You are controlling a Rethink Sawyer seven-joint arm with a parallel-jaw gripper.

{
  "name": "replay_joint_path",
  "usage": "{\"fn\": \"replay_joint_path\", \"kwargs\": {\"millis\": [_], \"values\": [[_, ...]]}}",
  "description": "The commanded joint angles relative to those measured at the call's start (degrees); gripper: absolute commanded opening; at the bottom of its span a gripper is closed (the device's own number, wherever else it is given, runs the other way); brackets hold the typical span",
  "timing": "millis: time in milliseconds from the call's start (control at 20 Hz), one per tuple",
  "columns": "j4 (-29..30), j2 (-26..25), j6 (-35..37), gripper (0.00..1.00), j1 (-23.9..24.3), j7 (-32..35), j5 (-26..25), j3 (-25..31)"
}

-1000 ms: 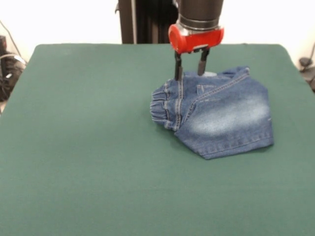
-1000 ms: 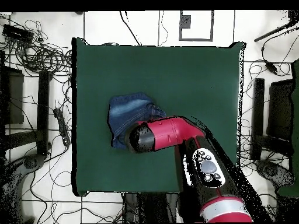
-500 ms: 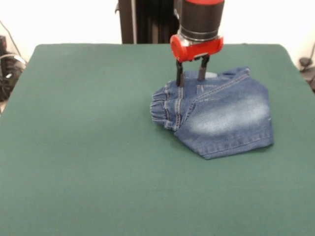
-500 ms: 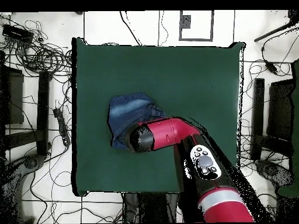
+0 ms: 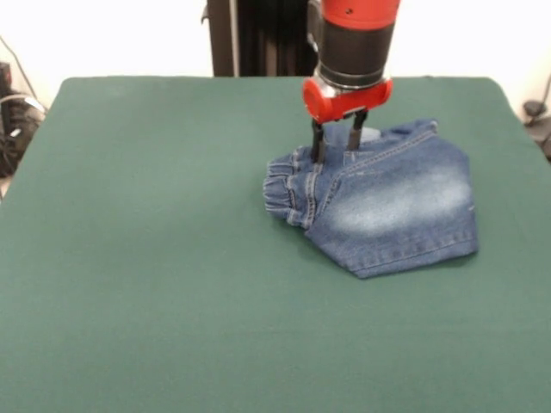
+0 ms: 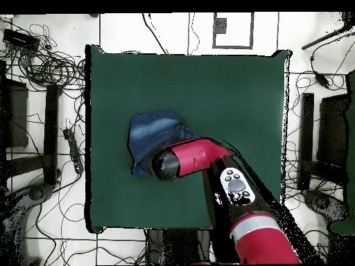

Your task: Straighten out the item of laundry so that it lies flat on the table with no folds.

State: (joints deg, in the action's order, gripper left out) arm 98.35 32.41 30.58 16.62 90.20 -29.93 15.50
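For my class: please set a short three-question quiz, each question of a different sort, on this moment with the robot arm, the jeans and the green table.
1. True or false: the jeans lie fully spread out, with no folds.
2. Multiple choice: in the front view, the pincer is (a) over bare table far from the jeans, (b) down at the jeans' far edge near the gathered waistband, (c) out of sight.
3. Fill in: the table is covered in dark ____ cloth.

Key:
1. False: they lie bunched and folded over.
2. b: its fingers stand apart, tips at the denim.
3. green
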Motion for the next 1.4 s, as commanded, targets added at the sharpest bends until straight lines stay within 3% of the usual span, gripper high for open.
{"fn": "replay_joint_path", "kwargs": {"millis": [50,400,900,1400], "values": [[-1.0,-4.4,-2.3,0.0,-2.1,1.9,-3.3,1.1],[-0.5,-4.4,-2.2,0.0,-1.9,2.7,-2.8,0.7],[1.7,-0.1,0.2,0.0,-0.5,-3.7,-6.9,1.1],[3.8,3.7,1.7,0.0,7.2,-10.8,-9.2,4.3]]}}
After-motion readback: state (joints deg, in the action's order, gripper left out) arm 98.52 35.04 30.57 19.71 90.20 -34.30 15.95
